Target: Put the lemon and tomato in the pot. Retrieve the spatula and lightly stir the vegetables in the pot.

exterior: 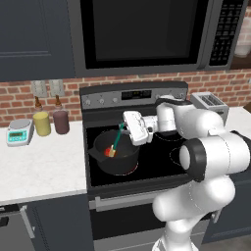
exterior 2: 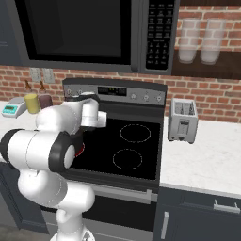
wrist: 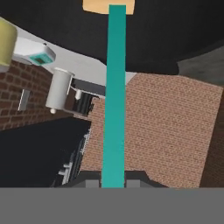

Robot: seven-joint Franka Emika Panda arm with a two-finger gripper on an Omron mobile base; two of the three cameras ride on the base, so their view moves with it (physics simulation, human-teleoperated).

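The dark round pot [exterior: 115, 158] stands on the front left burner of the stove. Inside it lies the small red tomato [exterior: 107, 153]. The spatula [exterior: 117, 139] slants down into the pot, its tan blade beside the tomato. My gripper [exterior: 123, 130] is shut on the upper end of the teal handle, just above the pot's right rim. In the hand view the spatula [wrist: 114, 96] runs up from my gripper [wrist: 113, 180] to the tan blade against the pot's dark inside [wrist: 175, 26]. The lemon is hidden.
A yellow jar [exterior: 42, 123], a maroon jar [exterior: 61, 121] and a small scale [exterior: 19, 132] stand on the left counter. A toaster [exterior 2: 182, 120] sits right of the stove. The microwave [exterior: 142, 34] hangs above the cooktop.
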